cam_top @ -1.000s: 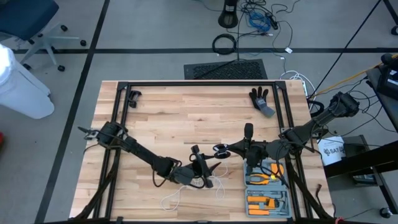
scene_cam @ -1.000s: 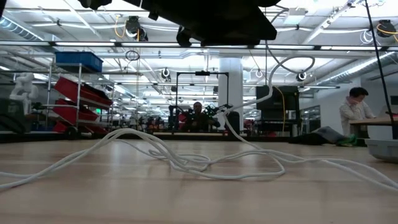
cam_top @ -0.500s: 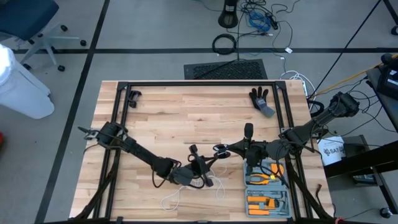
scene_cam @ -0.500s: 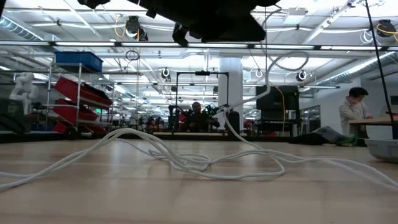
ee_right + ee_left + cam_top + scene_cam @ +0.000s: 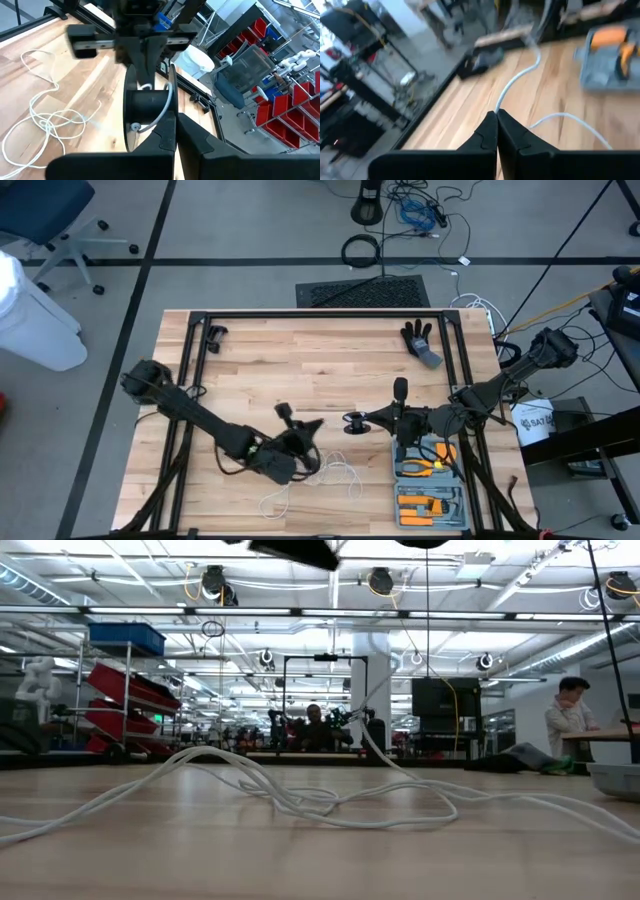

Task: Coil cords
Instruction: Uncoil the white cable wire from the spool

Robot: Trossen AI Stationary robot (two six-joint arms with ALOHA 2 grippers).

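Most of the white cord (image 5: 325, 477) is not yet wound: in the high view it lies in loose loops on the table (image 5: 250, 360) at lower centre of the frame, and the low view shows the same slack strands sprawled across the wood from the left edge to the right. Working left to right in the high view, the left gripper (image 5: 297, 429) sits just left of centre, above the tangle; its wrist view shows the fingers pressed together with the cord coming out at their tips, so it looks pinched on the strand, which runs away across the boards. Just right of it, at centre, the reel (image 5: 353, 424) is held up by the right gripper (image 5: 366, 421), whose fingers are closed on it; in the right wrist view the black disc stands edge-on with a short run of cord curving round its hub. By my reading only a turn or so is on the reel and nearly all the length is left to wind. Further right, the tool tray (image 5: 428, 485) at lower right plays no part. Hard to make out: how many wraps the hub really carries, since the disc's rim hides it; the left wrist view is blurred beyond the fingertips; and the low view cuts both arms off at its top edge.
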